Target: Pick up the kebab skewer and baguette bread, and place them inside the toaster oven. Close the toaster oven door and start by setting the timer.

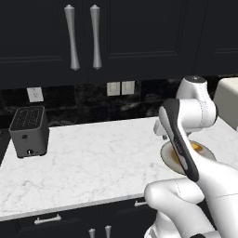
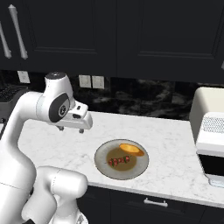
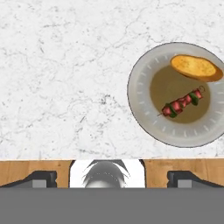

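My arm rises from the base, folds at the elbow and reaches forward, wrist bent so my gripper (image 2: 70,129) points straight down, jaws spread wide with nothing between the fingertips (image 3: 41,178).

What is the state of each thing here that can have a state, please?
gripper: open, holding nothing, above the counter to the left of the plate.
kebab skewer: lying on the plate, not picked up.
baguette bread: lying on the plate's rim, apart from the skewer.
toaster oven: at the counter's right end; door position cannot be told.
slot toaster: slots empty.
upper cabinet doors: closed.
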Robot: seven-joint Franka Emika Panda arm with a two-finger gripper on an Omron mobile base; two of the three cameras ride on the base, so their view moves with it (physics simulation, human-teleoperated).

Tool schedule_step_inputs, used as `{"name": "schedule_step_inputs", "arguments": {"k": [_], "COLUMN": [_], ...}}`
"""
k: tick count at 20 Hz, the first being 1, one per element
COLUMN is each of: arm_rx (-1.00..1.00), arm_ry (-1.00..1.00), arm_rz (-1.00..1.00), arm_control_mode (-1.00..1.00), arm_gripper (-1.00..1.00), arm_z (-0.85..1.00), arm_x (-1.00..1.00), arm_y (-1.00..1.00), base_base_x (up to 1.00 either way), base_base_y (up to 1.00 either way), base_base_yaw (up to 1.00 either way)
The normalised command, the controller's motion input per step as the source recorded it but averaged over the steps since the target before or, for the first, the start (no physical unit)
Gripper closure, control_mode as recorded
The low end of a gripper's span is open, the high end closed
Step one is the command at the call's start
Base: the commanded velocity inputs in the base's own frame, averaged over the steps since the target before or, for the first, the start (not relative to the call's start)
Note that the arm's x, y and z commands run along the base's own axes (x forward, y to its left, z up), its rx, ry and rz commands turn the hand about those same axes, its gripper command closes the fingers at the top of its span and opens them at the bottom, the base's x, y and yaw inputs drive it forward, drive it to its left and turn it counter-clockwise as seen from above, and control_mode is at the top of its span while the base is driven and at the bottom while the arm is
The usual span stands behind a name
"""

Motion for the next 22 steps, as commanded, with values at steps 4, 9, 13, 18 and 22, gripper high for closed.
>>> {"name": "schedule_step_inputs", "arguments": {"k": [4, 9, 13, 18, 22], "arm_rx": [0.00, 0.00, 0.00, 0.00, 0.00], "arm_ry": [0.00, 0.00, 0.00, 0.00, 0.00], "arm_rz": [0.00, 0.00, 0.00, 0.00, 0.00], "arm_control_mode": [1.00, 1.00, 1.00, 1.00, 1.00], "arm_gripper": [-1.00, -1.00, -1.00, -1.00, -1.00], "arm_z": [0.00, 0.00, 0.00, 0.00, 0.00], "arm_x": [0.00, 0.00, 0.00, 0.00, 0.00], "arm_y": [0.00, 0.00, 0.00, 0.00, 0.00], "base_base_x": [-0.42, -0.49, 0.00, 0.12, 0.25], "base_base_y": [-0.54, -0.81, -0.73, -0.75, -0.72], "base_base_yaw": [0.00, 0.00, 0.00, 0.00, 0.00]}}
